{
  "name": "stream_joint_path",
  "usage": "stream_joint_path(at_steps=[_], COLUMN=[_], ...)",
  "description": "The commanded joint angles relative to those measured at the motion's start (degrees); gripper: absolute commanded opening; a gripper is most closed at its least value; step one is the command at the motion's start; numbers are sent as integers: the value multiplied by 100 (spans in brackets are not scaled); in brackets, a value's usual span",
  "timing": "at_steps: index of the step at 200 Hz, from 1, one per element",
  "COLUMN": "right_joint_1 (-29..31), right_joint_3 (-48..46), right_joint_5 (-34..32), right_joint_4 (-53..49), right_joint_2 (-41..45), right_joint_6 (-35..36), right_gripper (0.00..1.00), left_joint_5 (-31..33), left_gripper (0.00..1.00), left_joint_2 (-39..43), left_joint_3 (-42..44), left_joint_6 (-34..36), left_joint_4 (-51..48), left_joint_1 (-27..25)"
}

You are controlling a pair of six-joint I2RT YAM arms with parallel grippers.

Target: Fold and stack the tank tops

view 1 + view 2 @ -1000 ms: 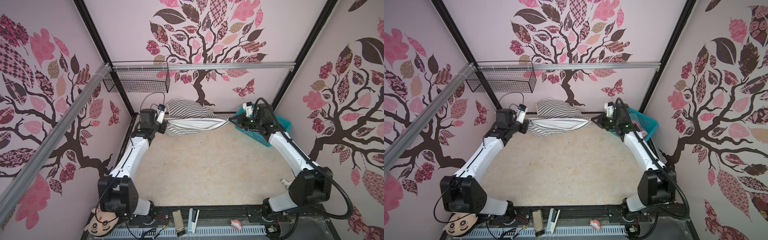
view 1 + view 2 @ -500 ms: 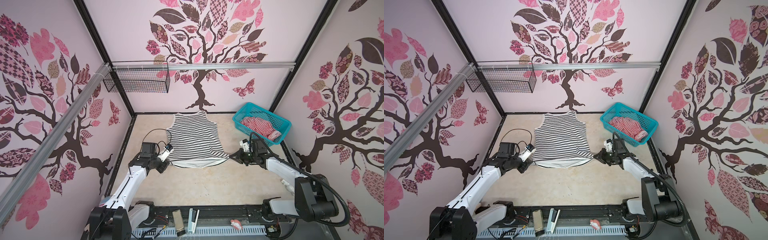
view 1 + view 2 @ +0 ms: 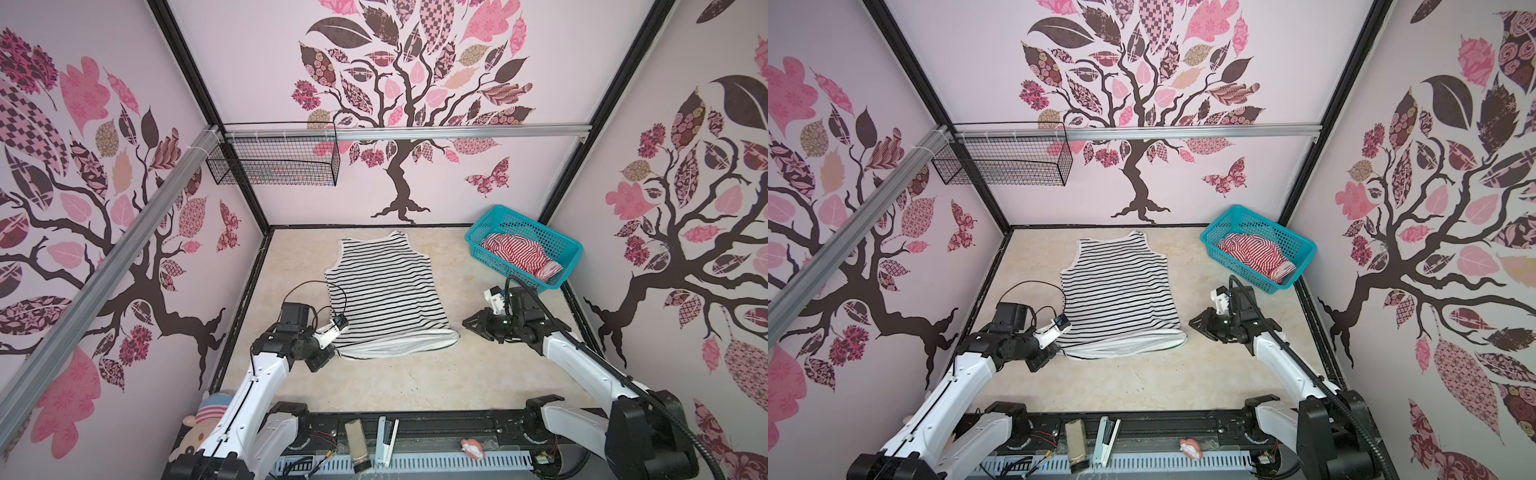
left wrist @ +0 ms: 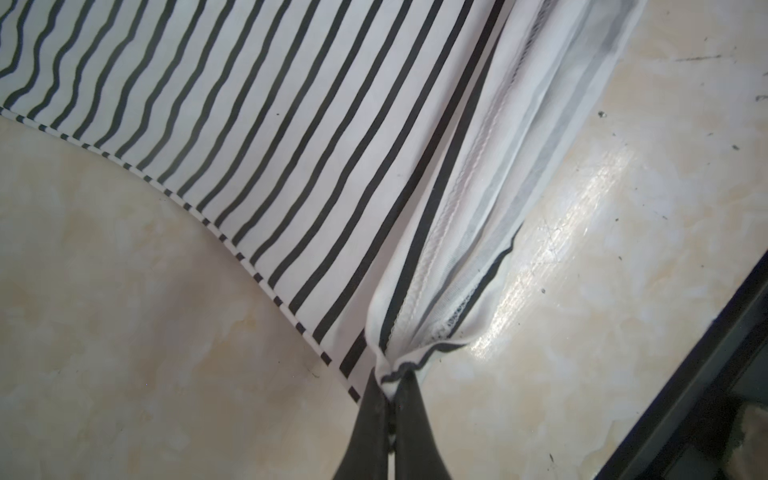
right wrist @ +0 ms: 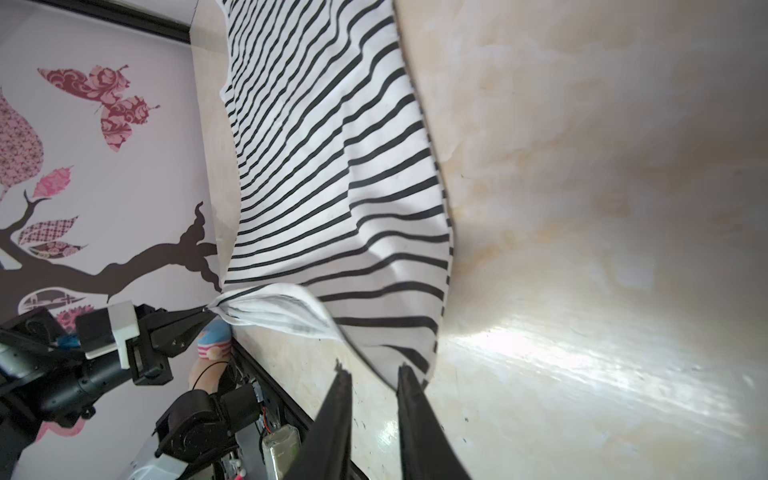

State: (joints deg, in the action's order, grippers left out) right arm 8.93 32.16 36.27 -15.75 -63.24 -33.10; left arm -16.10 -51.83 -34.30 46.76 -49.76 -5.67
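Note:
The black-and-white tank top [image 3: 386,291] [image 3: 1121,286] lies spread flat on the table, neck towards the back wall and hem towards the front. My left gripper [image 3: 336,354] [image 4: 390,382] is shut on the hem's left corner, which bunches the cloth there. Just off the hem's right corner, my right gripper [image 3: 465,323] [image 5: 372,372] is open with nothing between its fingers. The right wrist view also shows the striped cloth [image 5: 332,166] and the left gripper [image 5: 203,309] pinching it. The red-and-white tank top [image 3: 519,253] [image 3: 1254,251] lies crumpled in the basket.
A teal plastic basket [image 3: 525,279] [image 3: 1241,270] stands at the back right corner. A black wire basket [image 3: 274,166] hangs on the back rail, at its left end. A plush doll [image 3: 203,419] and small tools [image 3: 386,440] sit by the front frame.
The arms brought the black-and-white top down from the back and spread it flat. Since then the right gripper has opened and let go of the hem corner. The left still grips.

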Motion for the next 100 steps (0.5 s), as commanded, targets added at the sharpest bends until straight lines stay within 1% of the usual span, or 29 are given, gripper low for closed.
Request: stream_joint_path(at_steps=[1, 14, 33, 49, 68, 81, 100], right_joint_1=[21, 28, 98, 370, 773, 856, 856], right_joint_3=[-68, -76, -100, -157, -196, -336, -519], right_joint_5=[-410, -475, -488, -576, -690, -635, -717], right_joint_4=[-568, -674, -728, -630, -469, -212, 32], right_joint_2=[245, 298, 405, 406, 178, 16, -129], right_joint_6=[171, 186, 158, 57, -93, -266, -404], right_gripper=[27, 27, 31, 37, 43, 44, 43], left_joint_5=[302, 447, 595, 606, 589, 555, 302], left_gripper=[15, 21, 28, 33, 39, 43, 46], left_joint_2=[183, 280, 424, 528, 560, 537, 381], left_joint_3=[152, 148, 148, 119, 13, -40, -17], left_joint_6=[296, 311, 304, 307, 347, 131, -107], left_joint_4=[-271, -295, -289, -328, -371, -150, 138], left_joint_1=[-12, -12, -4, 9, 40, 61, 44])
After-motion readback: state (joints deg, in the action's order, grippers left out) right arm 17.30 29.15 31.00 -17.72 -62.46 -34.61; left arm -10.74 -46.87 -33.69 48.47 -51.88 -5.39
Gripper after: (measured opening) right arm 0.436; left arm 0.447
